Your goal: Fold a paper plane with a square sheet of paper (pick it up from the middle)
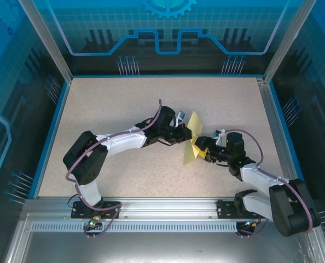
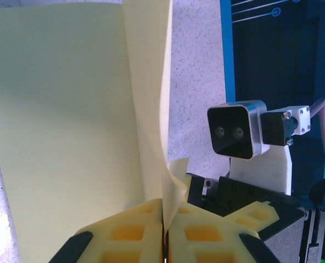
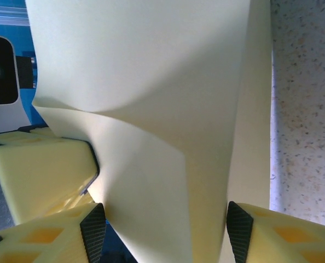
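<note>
Your surface [image 1: 113, 109] is a speckled beige board with a blue edge. It is boxed in by blue printed walls [image 1: 206, 27] set on metal posts [image 1: 46, 35], and a metal rail [image 1: 151, 204] runs along the near side where the arms are bolted. Near the middle, the sheet of paper [image 1: 191, 143] is pale yellow and creased, held up on edge between your two arms. Your left gripper [image 2: 163, 222] is pressed together, pinching the sheet's edge. Your right gripper [image 3: 165, 224] stands spread, with the sheet passing between its fingers.
</note>
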Robot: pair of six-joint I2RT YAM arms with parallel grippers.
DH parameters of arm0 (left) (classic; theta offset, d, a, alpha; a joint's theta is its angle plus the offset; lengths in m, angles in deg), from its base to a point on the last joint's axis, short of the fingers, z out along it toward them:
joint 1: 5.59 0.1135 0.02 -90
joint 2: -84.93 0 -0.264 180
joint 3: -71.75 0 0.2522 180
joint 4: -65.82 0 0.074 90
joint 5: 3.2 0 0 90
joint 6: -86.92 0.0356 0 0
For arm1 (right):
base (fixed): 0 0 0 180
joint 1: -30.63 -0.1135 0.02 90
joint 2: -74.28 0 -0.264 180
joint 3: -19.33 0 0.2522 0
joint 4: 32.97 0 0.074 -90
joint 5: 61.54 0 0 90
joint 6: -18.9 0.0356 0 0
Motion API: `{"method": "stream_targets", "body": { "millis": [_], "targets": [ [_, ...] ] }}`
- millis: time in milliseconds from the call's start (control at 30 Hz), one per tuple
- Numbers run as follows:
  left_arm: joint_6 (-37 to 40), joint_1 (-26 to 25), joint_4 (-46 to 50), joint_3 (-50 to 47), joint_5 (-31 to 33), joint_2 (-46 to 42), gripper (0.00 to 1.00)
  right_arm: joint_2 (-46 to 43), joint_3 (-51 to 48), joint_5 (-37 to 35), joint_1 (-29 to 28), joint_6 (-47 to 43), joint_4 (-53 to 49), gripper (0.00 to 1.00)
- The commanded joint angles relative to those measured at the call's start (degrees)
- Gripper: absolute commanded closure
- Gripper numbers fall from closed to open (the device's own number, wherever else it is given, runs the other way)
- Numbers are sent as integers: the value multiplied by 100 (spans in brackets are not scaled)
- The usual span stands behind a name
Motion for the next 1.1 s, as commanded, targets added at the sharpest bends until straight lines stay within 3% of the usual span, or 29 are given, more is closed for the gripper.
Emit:
{"method": "stream_targets", "body": {
  "millis": [0, 100, 367, 867, 1067],
  "targets": [
    [-156, 80, -236, -128, -163, -301, 90, -210, 53, 147, 91, 298, 294, 36],
    [-209, 82, -320, -194, -189, -319, 90, -337, 116, 142, 96, 329, 286, 37],
    [-279, 87, -566, -582, -242, -353, 88, -595, 173, 174, 183, 276, 38, 52],
    [-305, 100, -813, -716, -354, -352, 77, -767, 234, 119, 219, -3, -544, 81],
    [-194, 160, -705, -738, -366, -352, 65, -856, 475, -14, 212, -492, -1319, 89]
  ]
}}
